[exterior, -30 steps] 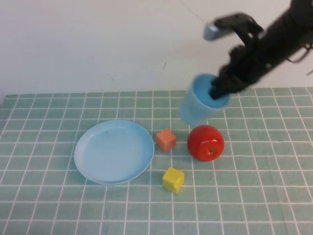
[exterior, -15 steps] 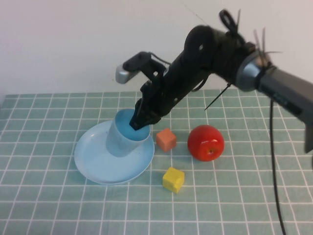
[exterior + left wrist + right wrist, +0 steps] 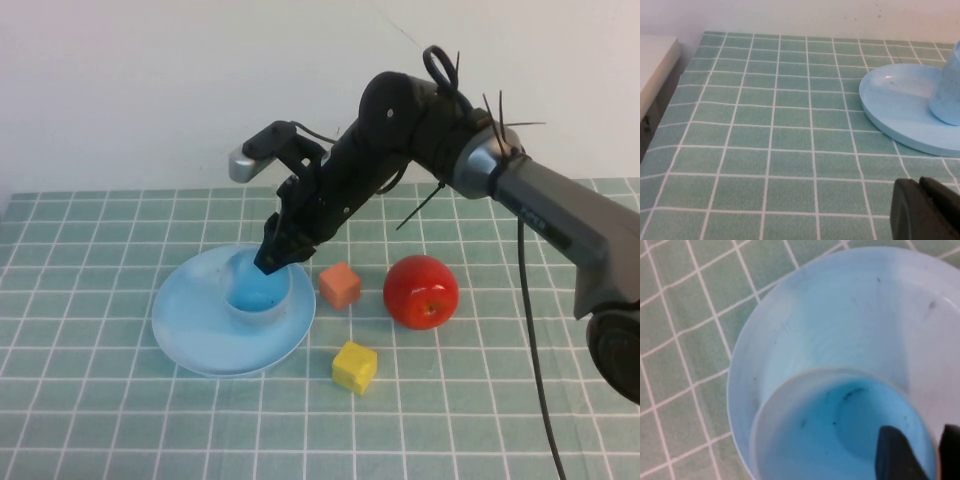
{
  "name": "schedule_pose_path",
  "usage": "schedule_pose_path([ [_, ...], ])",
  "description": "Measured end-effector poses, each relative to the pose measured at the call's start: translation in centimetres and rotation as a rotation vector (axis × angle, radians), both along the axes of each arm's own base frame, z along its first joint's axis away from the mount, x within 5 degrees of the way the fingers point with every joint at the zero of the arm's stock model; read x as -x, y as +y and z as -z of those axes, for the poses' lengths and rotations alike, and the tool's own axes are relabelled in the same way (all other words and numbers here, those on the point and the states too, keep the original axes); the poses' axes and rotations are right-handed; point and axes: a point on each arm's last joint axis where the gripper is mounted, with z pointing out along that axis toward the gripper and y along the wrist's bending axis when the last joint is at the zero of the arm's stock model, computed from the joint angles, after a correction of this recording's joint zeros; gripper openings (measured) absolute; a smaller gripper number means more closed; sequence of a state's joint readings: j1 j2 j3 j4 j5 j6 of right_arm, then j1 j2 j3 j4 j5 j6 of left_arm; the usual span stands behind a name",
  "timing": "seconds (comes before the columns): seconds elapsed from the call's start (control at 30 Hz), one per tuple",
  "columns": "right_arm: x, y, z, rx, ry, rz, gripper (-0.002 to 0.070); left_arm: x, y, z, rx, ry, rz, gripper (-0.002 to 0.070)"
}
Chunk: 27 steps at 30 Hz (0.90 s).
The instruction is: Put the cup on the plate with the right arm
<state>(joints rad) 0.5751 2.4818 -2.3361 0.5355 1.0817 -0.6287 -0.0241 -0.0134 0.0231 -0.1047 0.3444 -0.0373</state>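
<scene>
Green tiled counter (image 3: pixel 100 420): cup (image 3: pixel 258 297) sat upright on plate (image 3: pixel 190 325). Right gripper (image 3: pixel 275 255) jaws open around cup's rim wall. Light, stiff, slippery plastic. Left gripper (image 3: pixel 925 210) parked; jaws closed.

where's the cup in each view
High view: the cup stands upright on the plate, left of centre, the right hand open around its rim.
Left wrist view: cup at the right edge, on the plate; left hand in the corner.
Right wrist view: cup fills the lower middle, seen from above.
Shared landmark: the plate.
</scene>
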Motion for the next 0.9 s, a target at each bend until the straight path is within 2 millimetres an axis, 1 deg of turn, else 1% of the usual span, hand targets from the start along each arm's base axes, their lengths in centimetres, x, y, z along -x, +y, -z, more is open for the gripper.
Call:
schedule_pose_path([
  [0.07,0.0,0.0,-0.8,0.001,-0.014,-0.017,0.0227,0.0,0.0,0.0,0.000,0.000,0.000,-0.0003],
  [0.13,0.1,0.0,-2.0,-0.004,-0.039,-0.052,0.0242,0.0,0.0,0.0,0.000,0.000,0.000,-0.0003],
  [0.27,0.4,-0.2,-6.0,-0.034,-0.118,-0.091,0.0251,0.0,0.0,0.0,0.000,0.000,0.000,-0.0003],
  [0.33,0.7,-0.5,-8.5,-0.052,-0.167,-0.071,0.0230,0.0,0.0,0.0,0.000,0.000,0.000,-0.0003],
  [0.37,0.9,-0.7,-9.9,-0.063,-0.193,-0.058,0.0205,0.0,0.0,0.0,0.000,0.000,0.000,-0.0003],
  [0.47,1.9,-1.6,-14.0,-0.109,-0.265,-0.032,0.0095,0.0,0.0,0.0,0.000,0.000,0.000,-0.0003],
  [0.53,2.8,-2.7,-17.1,-0.139,-0.312,-0.007,0.0039,0.0,0.0,0.0,0.000,0.000,0.000,-0.0003],
  [0.6,3.8,-4.0,-20.0,-0.157,-0.355,0.038,0.0015,0.0,0.0,0.0,0.000,0.000,0.000,-0.0002],
  [0.73,5.7,-6.9,-24.9,-0.146,-0.454,0.160,0.0002,0.0,0.0,0.0,0.000,0.000,0.000,-0.0003],
  [0.9,9.3,-10.6,-30.7,-0.150,-0.588,0.304,-0.0001,0.0,0.0,0.0,0.000,0.000,0.000,-0.0003],
])
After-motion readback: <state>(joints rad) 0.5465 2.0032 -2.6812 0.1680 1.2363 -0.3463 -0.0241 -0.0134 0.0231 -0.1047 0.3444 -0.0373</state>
